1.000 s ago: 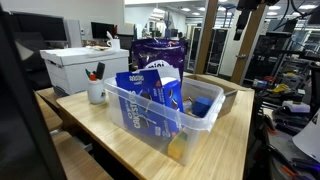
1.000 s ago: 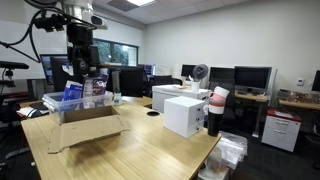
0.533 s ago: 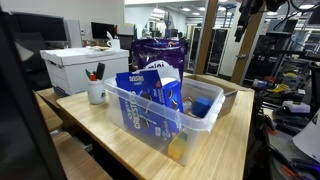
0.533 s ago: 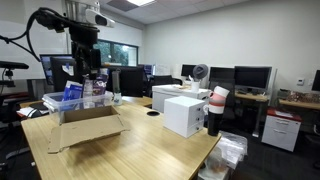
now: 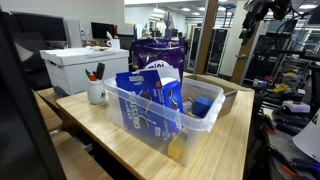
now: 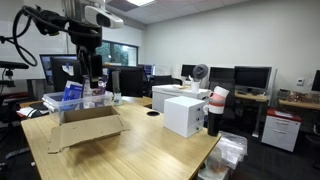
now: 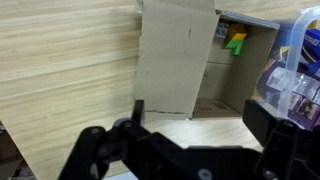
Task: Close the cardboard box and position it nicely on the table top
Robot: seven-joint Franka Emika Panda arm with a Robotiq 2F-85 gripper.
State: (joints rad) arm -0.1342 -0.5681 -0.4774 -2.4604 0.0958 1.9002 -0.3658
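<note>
Shifted sideways since a second ago, the arm holds its claw [image 7: 200, 125] spread wide and empty above the open-flapped cardboard box [image 6: 85, 128], which sits on the counter [image 6: 150, 152] just beside the clear snack bin [image 5: 150, 125].

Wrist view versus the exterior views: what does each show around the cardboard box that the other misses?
Only the wrist view: a look down into the open cardboard box, with a green item apparently inside, framed by the gripper, its jaws wide apart. Only the exterior views: the white lidded file box and the mug of pens. Shared: the box with its flaps open, the table top and the clear plastic bin.
</note>
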